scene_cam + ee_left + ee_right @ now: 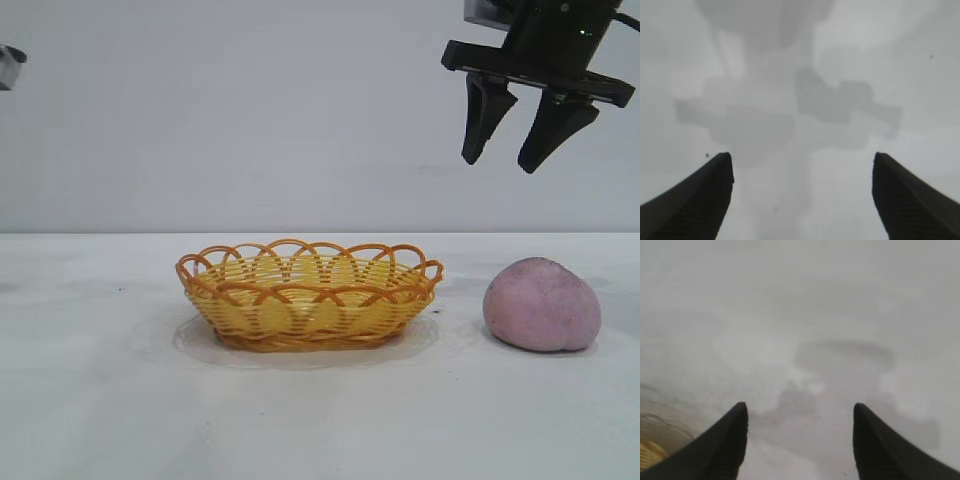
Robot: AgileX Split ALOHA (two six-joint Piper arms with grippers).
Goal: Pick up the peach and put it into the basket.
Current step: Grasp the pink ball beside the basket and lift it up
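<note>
The pinkish-purple peach (542, 304) rests on the white table at the right. The yellow woven basket (310, 293) with its orange looped rim stands in the middle, holding nothing. High above the peach, a little to its left, my right gripper (497, 162) hangs open with nothing between its black fingers. In the right wrist view the gripper (800, 407) is over bare table, and a blurred edge of the basket (650, 450) shows beside one finger; the peach does not show there. My left gripper (802, 157) is open over bare table, nearly out of the exterior view at the far left edge.
The white table (100, 400) runs wide around the basket and the peach, against a plain pale wall. A small part of the left arm (10, 65) shows high at the left edge.
</note>
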